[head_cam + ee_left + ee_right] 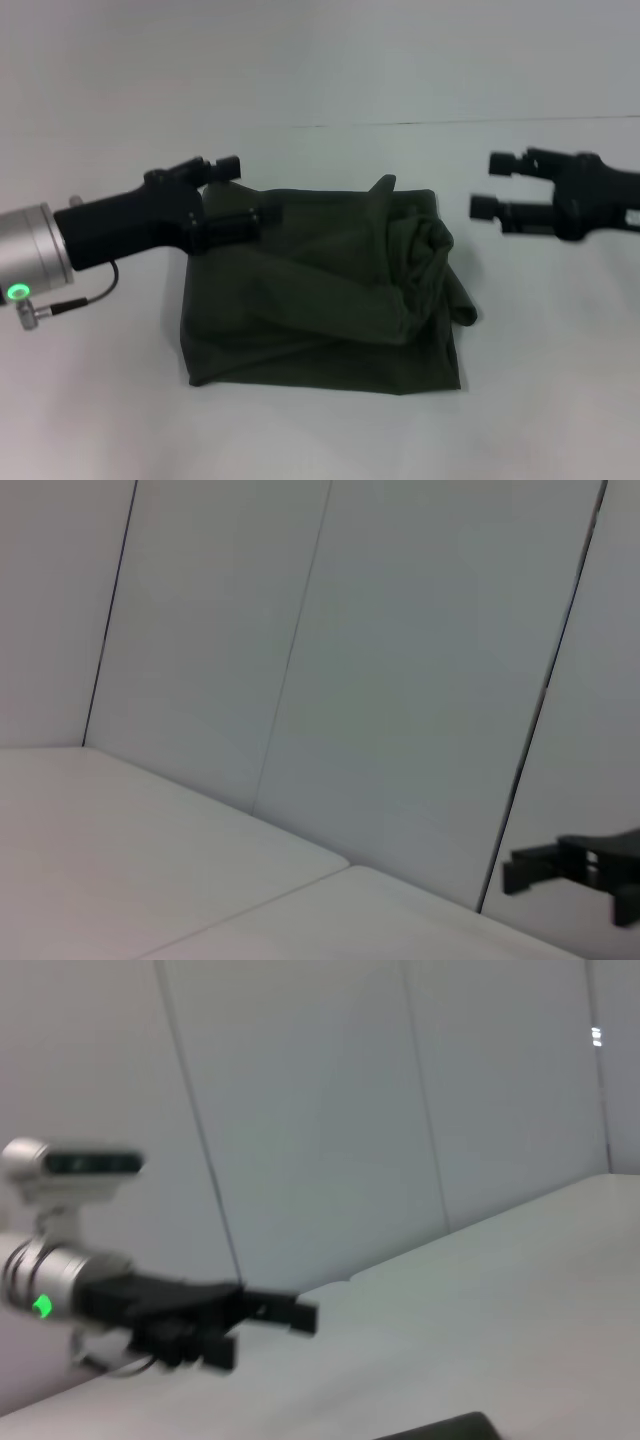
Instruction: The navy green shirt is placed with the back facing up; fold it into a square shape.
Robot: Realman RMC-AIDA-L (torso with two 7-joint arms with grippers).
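Navy green shirt [320,300] lies roughly folded on the counter [520,420], bunched beside the released right tool [490,185] — the left tool [240,195], parted over its far corner, could drag layers and undo the square.

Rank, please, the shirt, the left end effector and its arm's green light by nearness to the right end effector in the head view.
From the right end effector:
1. Shirt, centre.
2. Left end effector, at the shirt's far-left corner.
3. Green light, far left.
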